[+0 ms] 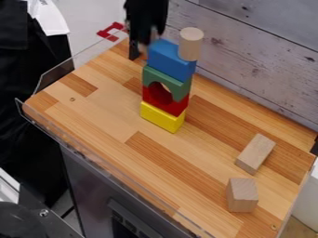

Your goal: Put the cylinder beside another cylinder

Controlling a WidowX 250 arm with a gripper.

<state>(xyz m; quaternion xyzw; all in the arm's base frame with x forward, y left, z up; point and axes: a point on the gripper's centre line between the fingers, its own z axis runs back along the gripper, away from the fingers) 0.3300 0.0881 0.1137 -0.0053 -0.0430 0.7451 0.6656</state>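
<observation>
A black robotic tool [143, 46] hangs at upper centre of the frame, its opening and any grip impossible to tell, near a pale wooden cylinder [190, 43] upright on a blue block [168, 59]. Placement appears in hand; the next move likely calls for gently lowering a 2nd cylinder alongside.

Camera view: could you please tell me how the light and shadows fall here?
In the camera view, light looks diffuse, with soft shading on the wooden cylinder, a dark curved hollow in the red block, and no hard-edged shadow on the wooden tabletop.
</observation>
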